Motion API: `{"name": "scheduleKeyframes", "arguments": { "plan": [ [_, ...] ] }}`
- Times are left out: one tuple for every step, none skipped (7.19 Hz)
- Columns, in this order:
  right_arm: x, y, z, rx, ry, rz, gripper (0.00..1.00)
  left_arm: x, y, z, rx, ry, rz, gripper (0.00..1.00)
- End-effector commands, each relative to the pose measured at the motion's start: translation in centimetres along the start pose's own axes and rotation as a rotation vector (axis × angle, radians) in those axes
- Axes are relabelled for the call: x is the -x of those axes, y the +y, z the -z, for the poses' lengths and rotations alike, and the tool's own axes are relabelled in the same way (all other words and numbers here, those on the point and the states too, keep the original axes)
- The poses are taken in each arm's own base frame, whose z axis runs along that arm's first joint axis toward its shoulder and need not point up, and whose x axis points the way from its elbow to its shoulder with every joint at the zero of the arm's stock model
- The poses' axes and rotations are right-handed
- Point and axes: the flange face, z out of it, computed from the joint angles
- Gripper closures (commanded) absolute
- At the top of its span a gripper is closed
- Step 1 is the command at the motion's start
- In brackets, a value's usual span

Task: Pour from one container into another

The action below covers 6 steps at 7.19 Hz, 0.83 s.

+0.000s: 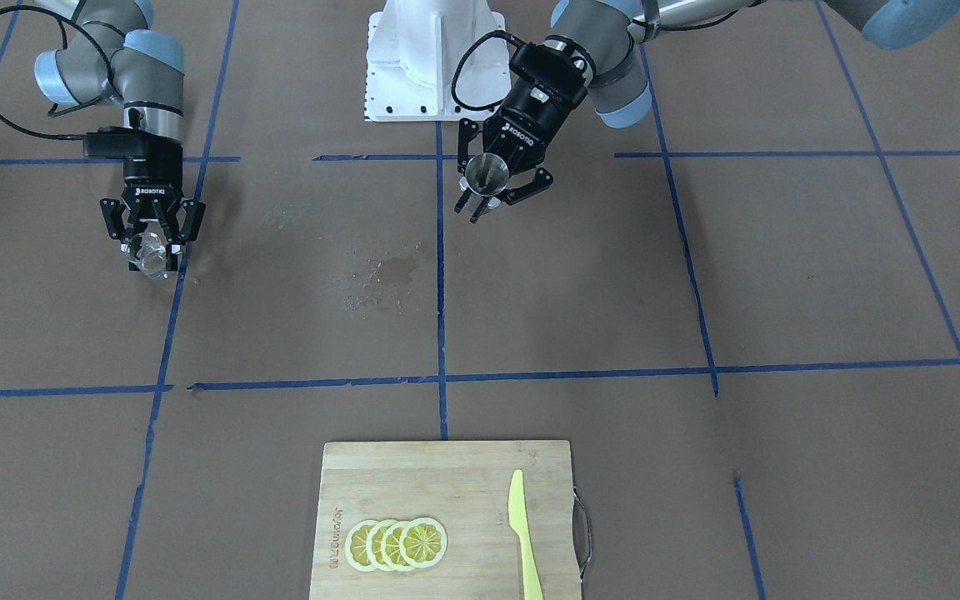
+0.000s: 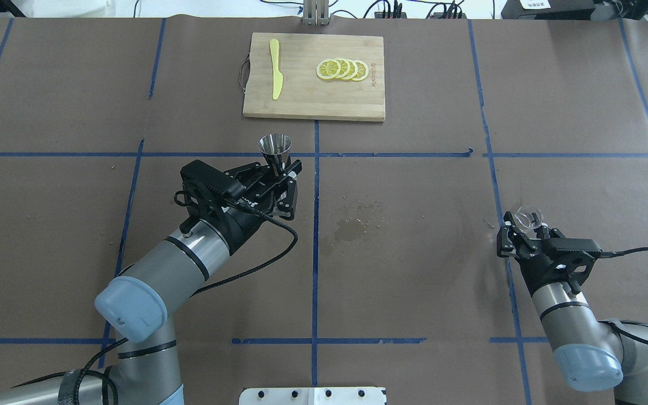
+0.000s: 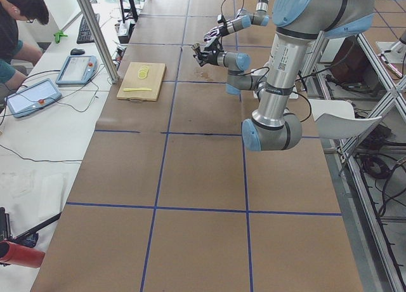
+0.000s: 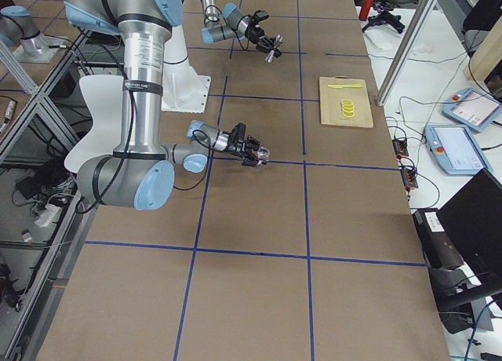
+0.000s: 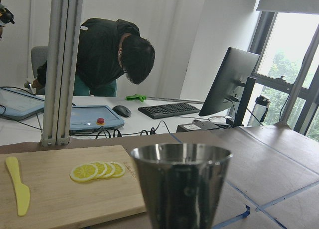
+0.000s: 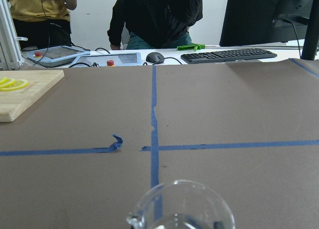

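Note:
The steel hourglass jigger (image 2: 275, 147) stands upright in the air, left of the table's centre line, with my left gripper (image 2: 277, 170) shut on its lower part. Its open upper cone (image 5: 182, 181) shows at the bottom of the left wrist view. In the front view the jigger (image 1: 484, 172) sits in that gripper (image 1: 487, 192) near the robot's base. The clear glass beaker (image 2: 528, 218) is far to the right, low over the table, with my right gripper (image 2: 526, 229) shut on it. Its rim and pouring lip (image 6: 182, 205) show at the bottom of the right wrist view. Whether it holds liquid is unclear.
A wet stain (image 2: 352, 226) marks the brown paper between the arms. A bamboo cutting board (image 2: 301, 104) at the far edge carries lemon slices (image 2: 342, 69) and a yellow knife (image 2: 275, 76). People (image 5: 107, 55) stand at desks beyond the table.

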Motion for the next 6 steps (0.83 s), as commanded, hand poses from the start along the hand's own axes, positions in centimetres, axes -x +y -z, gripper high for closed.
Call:
{"name": "scheduleKeyframes", "arguments": {
  "plan": [
    [3.2, -3.6, 1.9, -0.020, -0.054, 0.128, 1.00, 0.1, 0.0, 0.0, 0.000, 0.000, 0.000, 1.00],
    [4.6, -6.5, 2.7, -0.035, -0.077, 0.140, 1.00, 0.1, 0.1, 0.0, 0.001, -0.001, -0.001, 1.00],
    [5.4, -7.8, 3.0, -0.041, -0.088, 0.138, 1.00, 0.1, 0.3, 0.0, 0.004, -0.001, -0.002, 1.00],
    [6.7, -8.8, 3.0, -0.033, -0.109, 0.152, 1.00, 0.2, 0.9, -0.2, 0.014, -0.006, -0.009, 1.00],
    [7.8, -10.0, 2.7, -0.057, -0.110, 0.269, 1.00, 0.4, 1.3, -0.4, 0.019, -0.010, -0.014, 1.00],
    [11.7, -13.2, 3.4, -0.076, -0.166, 0.289, 1.00, 0.5, 1.3, -0.3, 0.021, -0.009, -0.014, 1.00]
  ]
}}
